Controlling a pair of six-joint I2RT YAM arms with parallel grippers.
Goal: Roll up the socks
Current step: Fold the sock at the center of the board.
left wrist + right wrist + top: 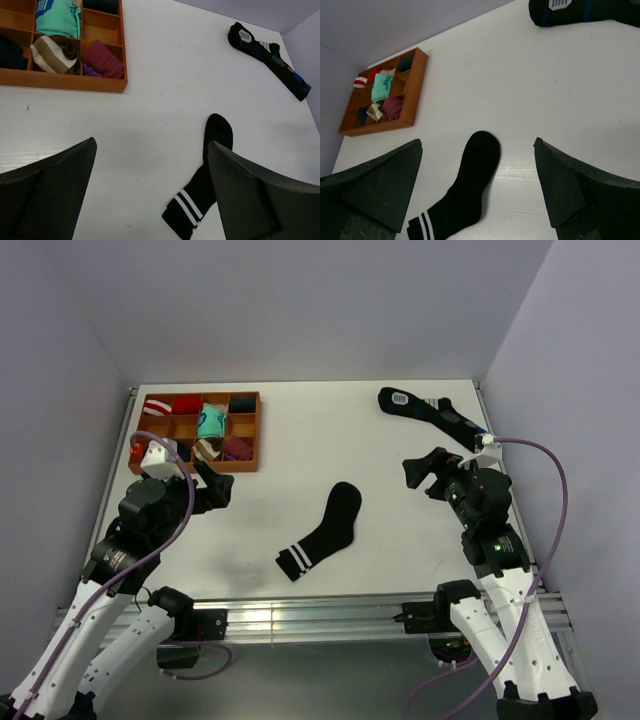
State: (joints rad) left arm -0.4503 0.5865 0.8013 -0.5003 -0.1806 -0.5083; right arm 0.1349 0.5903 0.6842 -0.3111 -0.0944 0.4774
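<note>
Sock (322, 530) flat between arms, long axis diagonal: striped cuff near-left, toe far-right. Left gripper (215, 485) and right gripper (425, 475) both wide open, empty, about equidistant.

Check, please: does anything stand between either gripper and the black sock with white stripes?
Nothing visible does. The striped sock lies alone on bare table between the open left gripper and right gripper; the orange tray and the longer dark sock lie well aside.

place: robot lab cell | cues: white table (300, 440), plain grey walls (300, 300), aluminium rail (300, 618)
</note>
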